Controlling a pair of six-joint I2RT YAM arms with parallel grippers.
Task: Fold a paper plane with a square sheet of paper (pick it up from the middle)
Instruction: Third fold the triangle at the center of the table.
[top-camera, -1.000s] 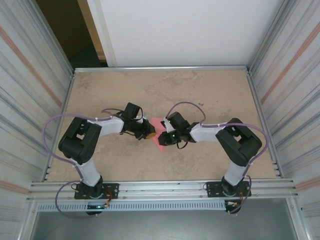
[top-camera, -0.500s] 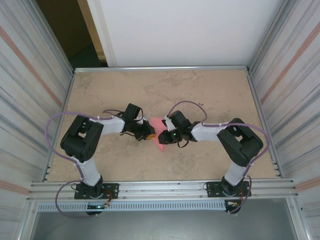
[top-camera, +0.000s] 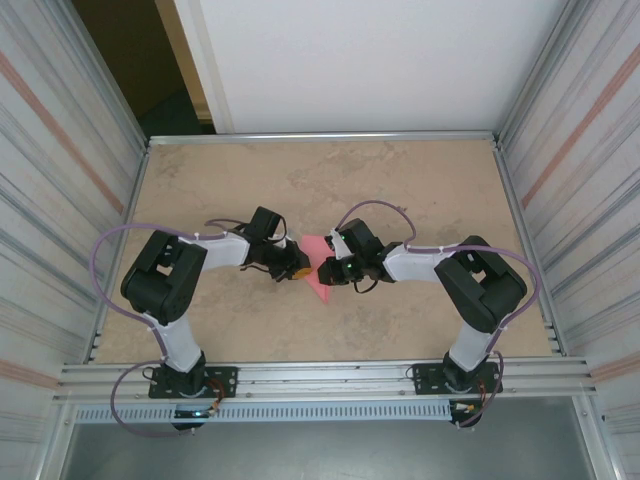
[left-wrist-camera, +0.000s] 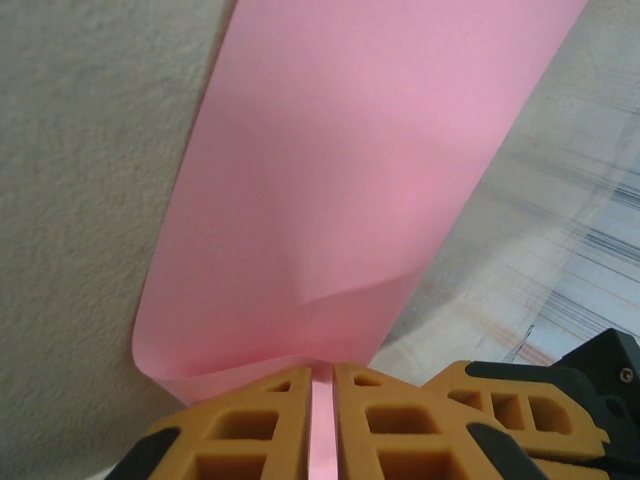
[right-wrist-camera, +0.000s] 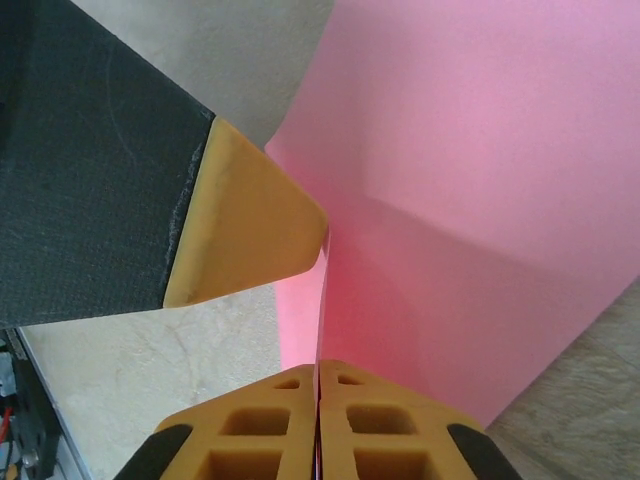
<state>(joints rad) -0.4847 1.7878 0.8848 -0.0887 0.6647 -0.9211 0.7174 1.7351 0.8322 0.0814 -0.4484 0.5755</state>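
I find no text, label, brand, number or sign that can be read. The square sheet of paper (left-wrist-camera: 340, 180) is plain pink, my orange pads (right-wrist-camera: 250, 440) are unmarked, and the table (top-camera: 420, 190) and ribbed side walls (top-camera: 60, 150) bear no lettering.

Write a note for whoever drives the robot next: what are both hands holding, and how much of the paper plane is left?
Left gripper: shut on the pink sheet of paper, pinching its edge.
Right gripper: shut on the same sheet, from the opposite side.
Paper: between the two grippers, over the middle of the table.
Done: sheet gripped by both arms, curved, one soft crease showing.
Left: the sharp creases; no dart shape yet.
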